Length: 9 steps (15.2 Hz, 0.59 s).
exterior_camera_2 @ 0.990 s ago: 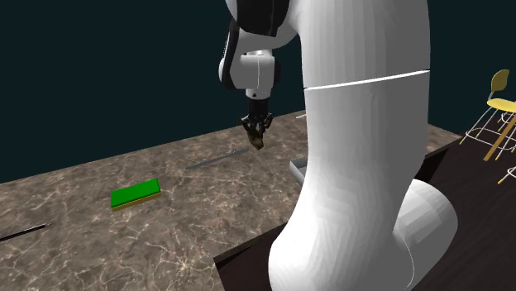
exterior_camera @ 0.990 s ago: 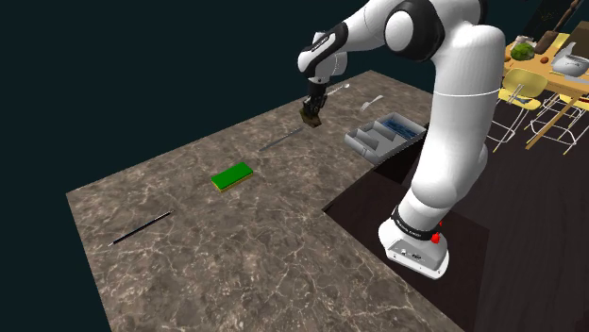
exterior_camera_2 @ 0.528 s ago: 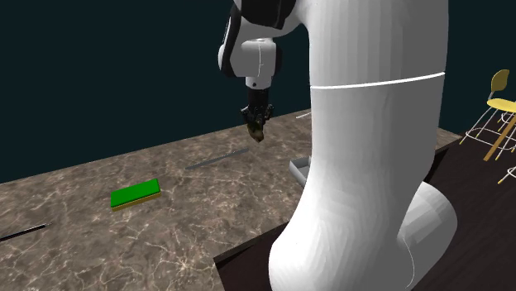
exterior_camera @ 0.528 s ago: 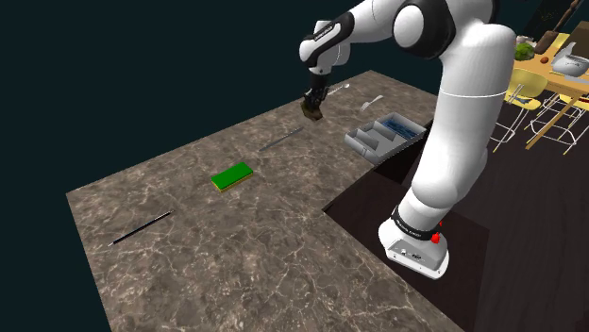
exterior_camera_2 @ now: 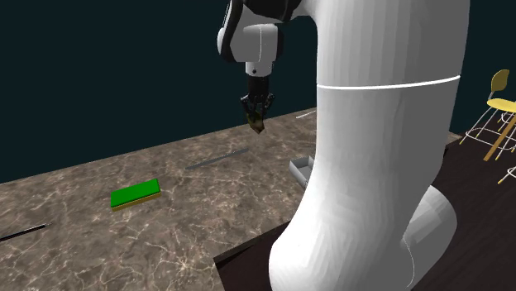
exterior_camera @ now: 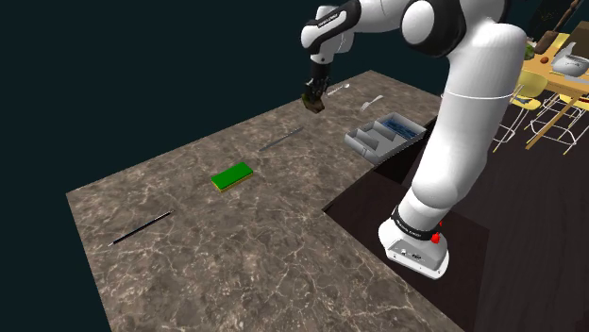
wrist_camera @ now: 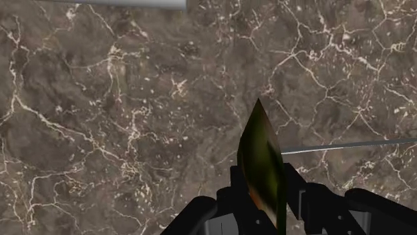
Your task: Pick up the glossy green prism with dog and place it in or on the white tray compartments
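Claw [wrist_camera: 262, 179] clamped on green prism [wrist_camera: 260, 150], above counter [wrist_camera: 133, 133].

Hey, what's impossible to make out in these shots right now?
Dog on the green prism: the wrist view shows it edge-on and dark, clasped in the end effector; tiny in the shoulder view.
Tray: second exterior view, the arm hides all but a corner.
Tray contents: shoulder view, too small to tell.
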Each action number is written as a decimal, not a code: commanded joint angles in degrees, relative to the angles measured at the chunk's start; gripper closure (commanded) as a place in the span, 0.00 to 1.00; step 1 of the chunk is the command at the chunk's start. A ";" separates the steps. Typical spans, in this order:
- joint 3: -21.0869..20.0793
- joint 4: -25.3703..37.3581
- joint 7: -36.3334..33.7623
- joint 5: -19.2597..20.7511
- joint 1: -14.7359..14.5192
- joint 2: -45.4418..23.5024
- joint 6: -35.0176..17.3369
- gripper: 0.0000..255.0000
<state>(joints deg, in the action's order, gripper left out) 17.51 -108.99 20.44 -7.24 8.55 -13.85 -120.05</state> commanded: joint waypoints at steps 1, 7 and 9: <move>0.07 0.80 -0.30 0.31 -0.09 0.67 1.45 1.00; 2.03 -5.13 2.80 2.13 1.67 6.41 1.14 1.00; 3.07 -7.96 4.48 3.04 2.66 8.85 0.68 1.00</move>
<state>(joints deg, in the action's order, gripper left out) 19.94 -115.29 23.77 -4.69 10.58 -6.40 -119.08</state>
